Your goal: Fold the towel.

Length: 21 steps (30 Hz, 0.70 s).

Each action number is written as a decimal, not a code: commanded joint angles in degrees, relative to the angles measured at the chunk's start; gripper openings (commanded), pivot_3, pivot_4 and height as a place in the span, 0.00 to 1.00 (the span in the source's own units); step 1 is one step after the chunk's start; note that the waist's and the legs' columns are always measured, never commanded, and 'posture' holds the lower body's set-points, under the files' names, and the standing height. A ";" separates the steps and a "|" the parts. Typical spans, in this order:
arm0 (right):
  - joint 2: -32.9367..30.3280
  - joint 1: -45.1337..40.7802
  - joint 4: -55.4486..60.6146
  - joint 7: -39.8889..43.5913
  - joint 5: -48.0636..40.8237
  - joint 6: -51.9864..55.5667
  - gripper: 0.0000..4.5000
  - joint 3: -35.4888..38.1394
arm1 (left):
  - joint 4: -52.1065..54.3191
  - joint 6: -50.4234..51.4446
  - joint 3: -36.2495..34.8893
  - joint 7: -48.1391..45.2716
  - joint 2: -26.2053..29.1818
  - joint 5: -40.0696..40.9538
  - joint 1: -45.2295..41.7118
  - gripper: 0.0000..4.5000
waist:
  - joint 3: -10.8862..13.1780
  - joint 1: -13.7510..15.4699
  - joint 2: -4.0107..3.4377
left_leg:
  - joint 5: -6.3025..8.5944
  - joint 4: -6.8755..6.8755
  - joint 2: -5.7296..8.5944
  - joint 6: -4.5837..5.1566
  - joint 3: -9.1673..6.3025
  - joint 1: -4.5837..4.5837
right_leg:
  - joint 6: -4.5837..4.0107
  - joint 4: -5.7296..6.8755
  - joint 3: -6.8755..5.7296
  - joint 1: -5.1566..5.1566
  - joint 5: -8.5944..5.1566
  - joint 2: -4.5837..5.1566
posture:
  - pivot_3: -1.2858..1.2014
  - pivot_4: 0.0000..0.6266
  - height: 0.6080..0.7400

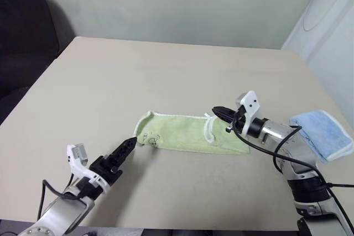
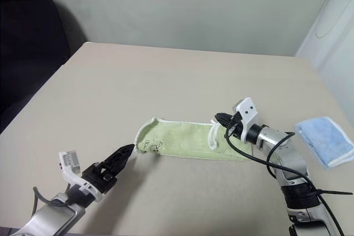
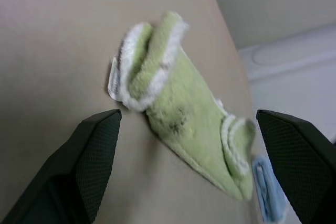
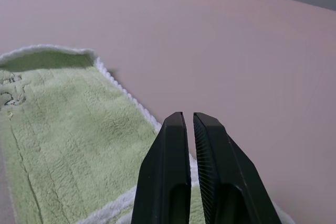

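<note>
Lying mid-frame on the table (image 1: 166, 75), the towel (image 1: 182, 134) is a narrow strip. Right end effector (image 1: 217, 111), fingers together, hovers above its back edge; left end effector (image 3: 184, 145) gapes empty.

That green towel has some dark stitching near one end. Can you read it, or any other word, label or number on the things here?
Dark stitching on the towel, near its left end: too small and blurred to read.
White loop tag at the towel's end: no print can be made out.
Blue cloth: no text visible.
Table: no text visible.
</note>
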<state>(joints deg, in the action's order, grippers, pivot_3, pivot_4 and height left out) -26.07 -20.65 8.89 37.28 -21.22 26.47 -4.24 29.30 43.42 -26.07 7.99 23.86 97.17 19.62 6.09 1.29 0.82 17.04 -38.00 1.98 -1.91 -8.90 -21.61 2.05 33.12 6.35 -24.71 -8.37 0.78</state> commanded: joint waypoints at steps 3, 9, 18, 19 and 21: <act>1.14 -0.85 1.08 -0.54 -0.03 -1.89 0.07 2.13 | -4.32 -3.41 3.12 7.71 -1.03 3.20 -5.53 1.00 | 0.13 0.04 -0.20 | 0.02 0.01 -0.04 -0.02 0.03 0.23 | -0.08 0.00 0.02 0.19 -0.02 -0.10 | 0.52 0.24 1.00; 1.44 -0.55 1.70 -1.17 0.10 -1.83 0.07 3.04 | -9.68 -3.64 5.23 11.21 -0.98 2.45 -10.49 1.00 | 0.17 0.26 -0.25 | 0.08 0.01 -0.17 -0.15 0.01 0.53 | -0.22 0.02 0.02 0.45 -0.02 -0.38 | 0.52 0.24 1.00; 2.29 -0.16 2.84 -2.68 0.29 -1.78 0.07 3.16 | -19.84 -1.05 7.89 9.06 0.38 -3.51 -20.19 1.00 | 0.26 0.91 -0.40 | -0.01 0.00 -0.15 -0.11 -0.05 0.61 | -0.29 0.08 0.03 0.62 -0.05 -0.41 | 0.52 0.24 1.00; 2.41 -0.20 2.86 -2.86 0.36 -1.80 0.07 3.21 | -20.47 -0.73 7.99 8.48 0.39 -3.92 -20.59 1.00 | 0.26 0.91 -0.40 | -0.02 0.00 -0.15 -0.13 -0.04 0.61 | -0.29 0.08 0.03 0.61 -0.05 -0.42 | 0.52 0.24 1.00; 2.57 -0.25 2.94 -3.24 0.41 -1.86 0.07 3.35 | -21.38 0.14 8.16 7.39 0.44 -4.96 -21.18 0.91 | 0.25 0.91 -0.41 | -0.02 0.00 -0.12 -0.13 -0.05 0.61 | -0.29 0.08 0.03 0.61 -0.05 -0.41 | 0.52 0.24 1.00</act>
<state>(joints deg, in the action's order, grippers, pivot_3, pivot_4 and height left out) -23.57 -20.54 9.45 34.79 -20.91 25.80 -2.54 10.41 42.68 -18.77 15.96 24.04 94.46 -1.41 6.34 2.20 0.42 17.02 -37.99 1.86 -2.04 -8.96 -21.00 1.77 33.20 6.38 -24.11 -8.42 0.37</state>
